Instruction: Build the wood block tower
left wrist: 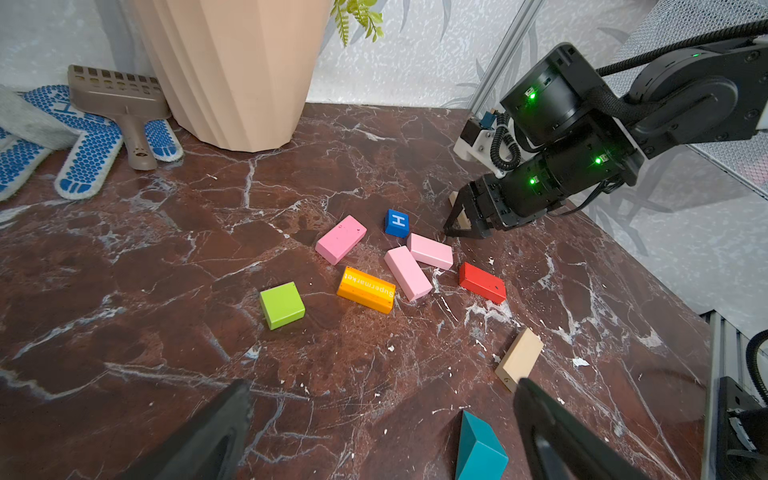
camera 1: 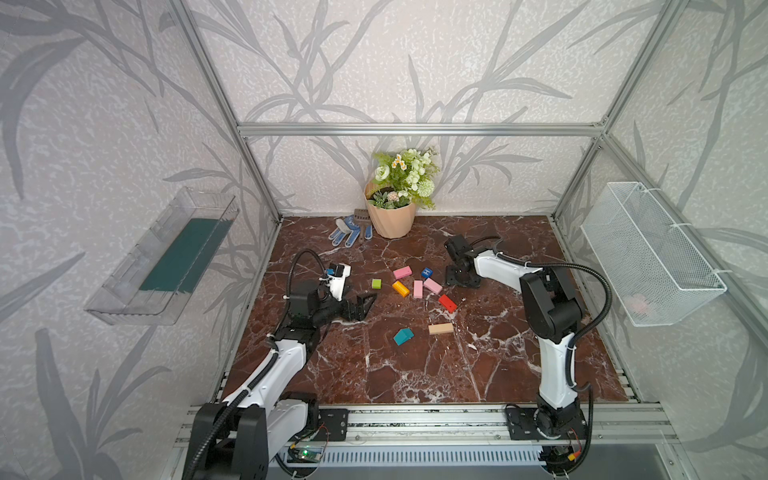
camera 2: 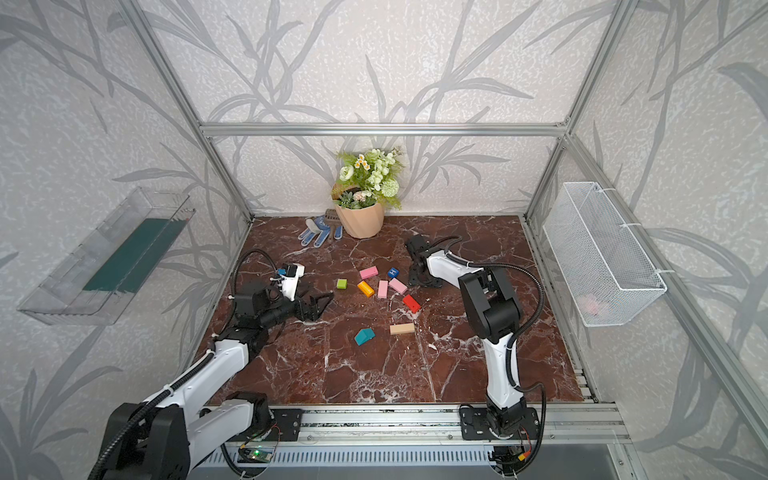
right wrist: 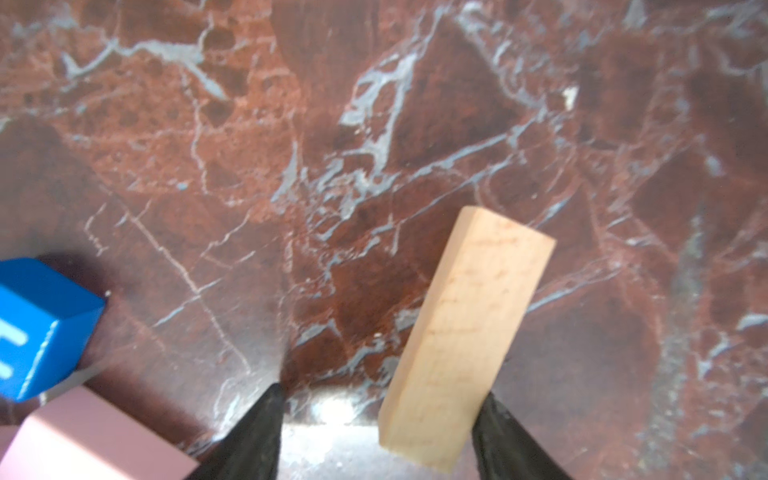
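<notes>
The wood blocks lie loose and single on the marble table point(camera 1: 374, 374); no tower is in view. There are a green cube point(camera 1: 376, 283), three pink oblongs point(camera 1: 402, 272) point(camera 1: 418, 289) point(camera 1: 433, 285), an orange one point(camera 1: 400, 288), a red one point(camera 1: 447, 303), a blue "H" cube point(camera 1: 427, 273), a tan oblong point(camera 1: 441, 328) and a teal house-shaped piece point(camera 1: 403, 336). My right gripper point(right wrist: 380, 399) points down beside the blue cube, straddling a second tan oblong point(right wrist: 469, 332). One finger touches it and a gap shows at the other. My left gripper point(camera 1: 368, 307) hovers wide open left of the blocks, holding nothing.
A beige flowerpot point(camera 1: 390, 216) stands at the back wall, with blue-white gloves point(camera 1: 347, 232) and a scoop point(left wrist: 124, 108) to its left. A wire basket point(camera 1: 648, 253) hangs on the right wall and a clear tray point(camera 1: 166, 257) on the left wall.
</notes>
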Controlling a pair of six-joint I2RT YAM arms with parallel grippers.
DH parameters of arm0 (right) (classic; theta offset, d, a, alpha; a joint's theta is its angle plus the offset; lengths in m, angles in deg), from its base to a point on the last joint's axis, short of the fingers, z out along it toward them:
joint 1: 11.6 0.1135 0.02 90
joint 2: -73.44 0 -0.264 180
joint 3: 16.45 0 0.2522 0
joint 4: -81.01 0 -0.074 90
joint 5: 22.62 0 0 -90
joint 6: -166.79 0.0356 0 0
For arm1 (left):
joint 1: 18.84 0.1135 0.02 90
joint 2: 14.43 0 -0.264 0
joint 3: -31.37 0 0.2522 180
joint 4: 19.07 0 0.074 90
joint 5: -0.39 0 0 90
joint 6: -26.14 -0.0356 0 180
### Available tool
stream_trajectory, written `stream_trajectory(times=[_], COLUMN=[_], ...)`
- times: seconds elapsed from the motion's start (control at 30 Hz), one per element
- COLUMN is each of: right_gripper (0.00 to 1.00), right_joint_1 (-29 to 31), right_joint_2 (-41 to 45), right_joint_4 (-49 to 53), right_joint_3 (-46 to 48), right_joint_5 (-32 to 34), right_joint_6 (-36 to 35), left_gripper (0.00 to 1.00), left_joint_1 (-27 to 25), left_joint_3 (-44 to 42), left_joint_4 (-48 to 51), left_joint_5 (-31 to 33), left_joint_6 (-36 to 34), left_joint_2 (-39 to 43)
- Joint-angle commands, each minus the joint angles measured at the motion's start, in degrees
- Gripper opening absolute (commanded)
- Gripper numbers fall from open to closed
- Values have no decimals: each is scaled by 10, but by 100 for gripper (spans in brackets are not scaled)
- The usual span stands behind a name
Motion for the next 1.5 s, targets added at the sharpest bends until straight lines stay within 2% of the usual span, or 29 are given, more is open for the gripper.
stream_trajectory(times=[0.0,0.13,0.37,0.5,0.63,0.73,1.0,1.47], right_gripper=[60,54,53,61,74,79,81,83], right_joint_1=[14,15,15,15,13,3,-48,-79], right_joint_2=[8,-10,-32,-19,4,9,8,-59], right_joint_4=[14,23,37,45,49,60,48,79], right_joint_3=[3,-23,-58,-56,-40,-35,-13,-91], right_joint_5=[-20,-31,-31,-17,9,24,5,-6], right_joint_6=[0,2,0,-6,-14,-23,-42,-47], left_gripper=[99,99,99,99,99,99,99,99], left_joint_1=[-1,-1,-2,-2,-2,-2,-4,-6], left_joint_3=[4,4,4,4,4,4,4,5], left_joint_4=[-1,-1,-1,0,0,0,1,4], left_joint_5=[0,2,5,5,7,7,9,17], left_joint_6=[-13,-13,-13,-14,-13,-13,-14,-14], left_joint_2=[0,1,1,1,1,1,2,2])
